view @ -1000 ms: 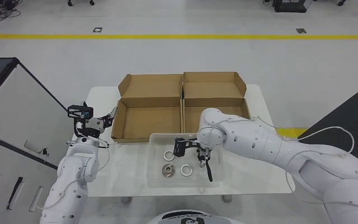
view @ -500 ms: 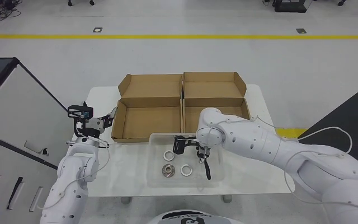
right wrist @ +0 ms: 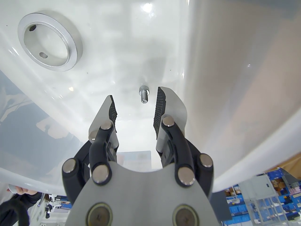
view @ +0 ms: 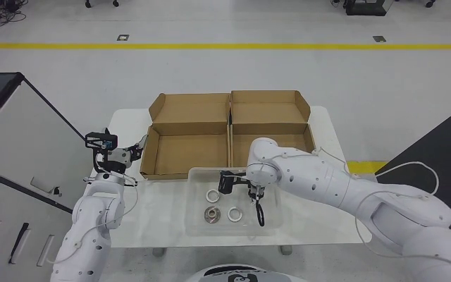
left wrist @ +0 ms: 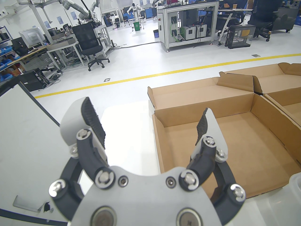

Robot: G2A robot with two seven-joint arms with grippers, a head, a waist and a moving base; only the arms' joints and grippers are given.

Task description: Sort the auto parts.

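Right gripper (view: 261, 217) is down inside the clear plastic tray (view: 192, 204) at the near edge of the table (view: 155, 211), on the tray's right-hand side. In the right wrist view this gripper (right wrist: 136, 96) has its jaws parted and clamps nothing. A small bolt (right wrist: 143, 94) lies on the tray (right wrist: 164, 36) floor just at the gap between the fingertips, closer to one pad and not pinched; whether it touches that pad cannot be told. A silver ring (right wrist: 54, 58) lies flat on the tray floor to one side, well apart from the fingers. From above, the tray also holds a pale ring (view: 212, 194), a second pale ring (view: 235, 212) and a grey disc (view: 210, 215), all left of the gripper and apart from it. Which of these matches the silver ring cannot be settled. Two open cardboard boxes stand side by side behind the tray: the left box (view: 184, 151) and the right box (view: 241, 148); no parts show in either. Left gripper (view: 134, 149) hangs at the table's left edge, just beside the left box (left wrist: 223, 142). Its own wrist view shows the gripper (left wrist: 147, 109) spread wide and empty.
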